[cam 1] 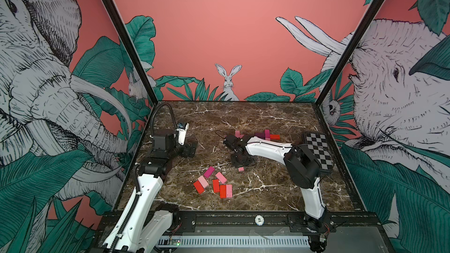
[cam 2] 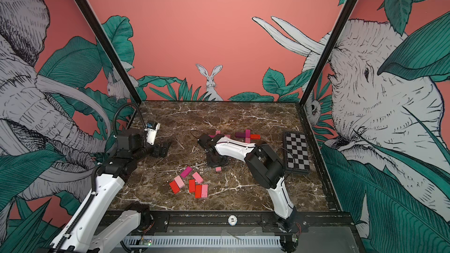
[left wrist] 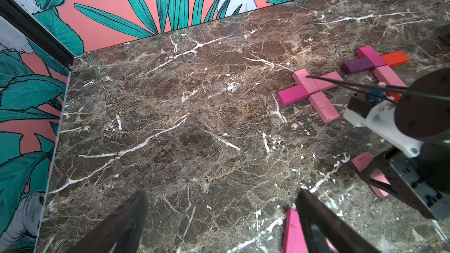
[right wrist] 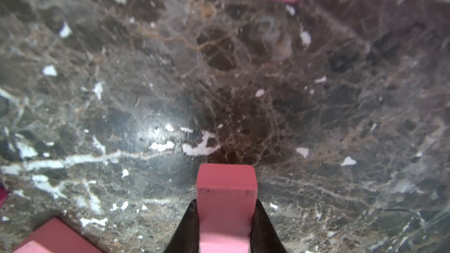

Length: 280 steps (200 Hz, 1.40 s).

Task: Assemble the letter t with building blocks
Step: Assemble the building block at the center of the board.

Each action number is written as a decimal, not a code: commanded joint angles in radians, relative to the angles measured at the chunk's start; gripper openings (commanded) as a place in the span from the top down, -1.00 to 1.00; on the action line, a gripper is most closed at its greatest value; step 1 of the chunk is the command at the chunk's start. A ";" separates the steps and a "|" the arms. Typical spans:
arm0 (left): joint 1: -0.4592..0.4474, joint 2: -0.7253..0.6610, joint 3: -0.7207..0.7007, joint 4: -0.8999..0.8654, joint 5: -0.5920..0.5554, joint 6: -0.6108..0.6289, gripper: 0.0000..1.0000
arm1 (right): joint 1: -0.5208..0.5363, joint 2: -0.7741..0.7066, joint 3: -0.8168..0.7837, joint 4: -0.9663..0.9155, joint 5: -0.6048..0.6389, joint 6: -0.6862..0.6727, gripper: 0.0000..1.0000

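1. Pinching a pink block (right wrist: 226,186) by two opposite long sides, the right hand (right wrist: 226,225) holds it flat, level with the counter (cam 1: 267,191). This is well apart from the plate (cam 1: 317,150), out toward the counter's middle. I cannot tell whether it touches.
2. The left hand (left wrist: 222,192) is spread wide and empty, farther from the plate than anything else, over bare counter.
3. Two crosses lie flat, the pink one of four blocks butted together, the purple one of five. The purple cross (cam 1: 267,135), with magenta, red and pale pink arms, is near the plate. The pink cross (left wrist: 309,91), with one magenta arm, lies just past it, away from the plate.
4. Seven loose blocks (cam 1: 214,184) in red, pink and magenta lie flat and close together. They are well apart from the plate, beyond the held block.
5. The blocks look like painted wood: matte, stiff, with crisp faces, slightly eased corners and a few small nicks. They are probably light and will not give under the fingers.
6. The best hold is likely across the narrow width at mid-length. An off-centre pinch between hard black fingers could let a block pivot.
7. The counter is glossy brown marble with white veins. A block would probably skate on it if nudged, so it should go straight down beside its neighbours.
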<state>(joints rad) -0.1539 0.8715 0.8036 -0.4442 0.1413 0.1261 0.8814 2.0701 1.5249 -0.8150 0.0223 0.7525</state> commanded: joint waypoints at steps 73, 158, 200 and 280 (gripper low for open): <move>0.007 -0.002 0.026 0.001 0.012 -0.006 -0.94 | -0.070 0.096 0.110 0.010 0.019 -0.031 0.47; 0.007 0.003 0.028 -0.001 0.012 -0.006 -0.94 | -0.093 0.122 0.138 0.021 0.023 -0.022 0.45; 0.008 0.003 0.029 0.000 0.011 -0.004 -0.94 | -0.099 0.132 0.150 0.018 0.028 -0.018 0.43; 0.008 0.005 0.029 -0.002 0.008 -0.004 -0.94 | -0.107 0.146 0.158 0.022 0.035 -0.012 0.41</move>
<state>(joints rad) -0.1535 0.8787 0.8036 -0.4438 0.1413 0.1234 0.7860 2.1742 1.6676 -0.7925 0.0235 0.7319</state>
